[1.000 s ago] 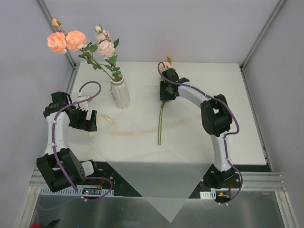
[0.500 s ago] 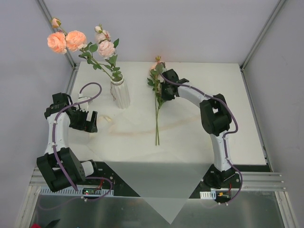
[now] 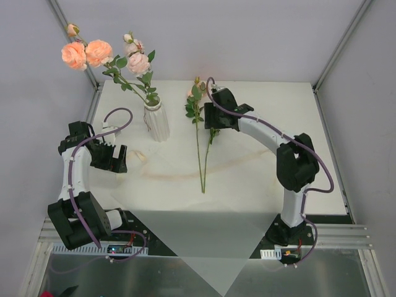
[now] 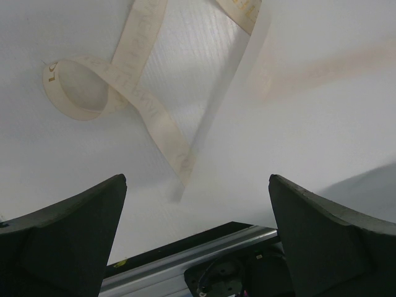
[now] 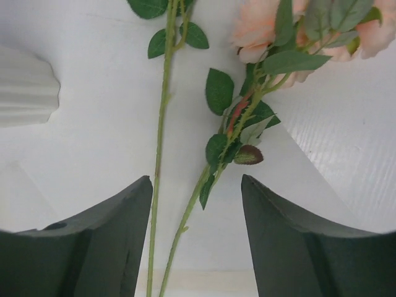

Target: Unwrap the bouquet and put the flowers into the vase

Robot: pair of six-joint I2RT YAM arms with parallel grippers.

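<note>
The white ribbed vase point(image 3: 156, 122) stands at the back left of the table and holds several peach-pink roses point(image 3: 99, 52) on leafy stems. Two more flowers point(image 3: 199, 145) lie side by side on the table right of the vase. In the right wrist view a bare stem point(image 5: 162, 124) runs beside a leafy stem with a bloom point(image 5: 263, 25), and the vase point(image 5: 25, 86) shows at the left. My right gripper point(image 3: 209, 119) point(image 5: 195, 179) hovers open over those stems and grips neither. My left gripper point(image 3: 115, 158) point(image 4: 198, 179) is open and empty above the pale ribbon point(image 4: 124, 80).
The flattened white wrapping paper point(image 3: 198, 238) hangs over the table's front edge between the arm bases. The loose ribbon point(image 3: 141, 156) lies left of centre. Metal frame posts point(image 3: 96, 86) stand at the table's back corners.
My right gripper rose, shutting and then opening. The two stems now lie nearer the vase. My left arm stayed still.
</note>
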